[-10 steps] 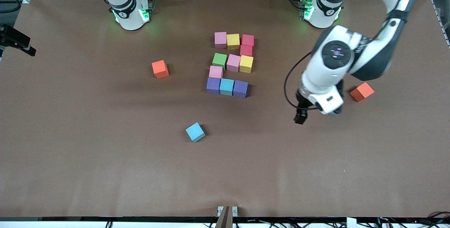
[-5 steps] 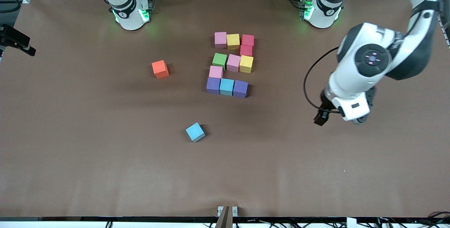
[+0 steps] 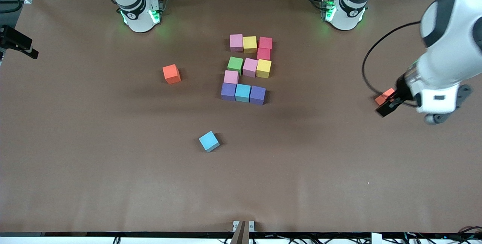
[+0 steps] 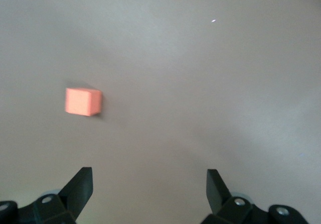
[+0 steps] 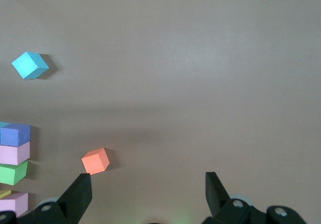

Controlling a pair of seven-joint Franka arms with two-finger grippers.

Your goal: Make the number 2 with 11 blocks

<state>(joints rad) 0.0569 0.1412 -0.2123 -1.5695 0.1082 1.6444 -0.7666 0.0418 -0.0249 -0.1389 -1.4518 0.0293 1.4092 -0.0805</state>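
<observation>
- Brown matte covering spreads over the whole bench (image 3: 113, 183), with the two arm bases standing along its edge farthest from the front camera.
- The number 2 (image 3: 247, 69) sits near the middle of the bench, built of touching blocks: a pink (image 3: 236, 42), yellow (image 3: 249, 44) and red block (image 3: 265, 43) in the row farthest from the camera; a second red block (image 3: 263, 54) under the first; then a green (image 3: 235, 65), pink (image 3: 250, 67) and yellow (image 3: 264, 68) row; one pink block (image 3: 231, 77); and a purple (image 3: 228, 91), light blue (image 3: 243, 93), purple (image 3: 258, 95) row nearest the camera.
- A loose light blue cube (image 3: 209, 141) lies alone, nearer the camera than the digit.
- One orange cube (image 3: 171, 73) sits toward the right arm's end of the digit, well apart from it.
- The left pincer (image 4: 149, 184) hangs over the bench at the left arm's end, jaws spread wide and holding nothing, near a second orange cube (image 3: 384, 96).
- The right pincer (image 5: 148, 186) is spread wide and empty too; its arm waits.
</observation>
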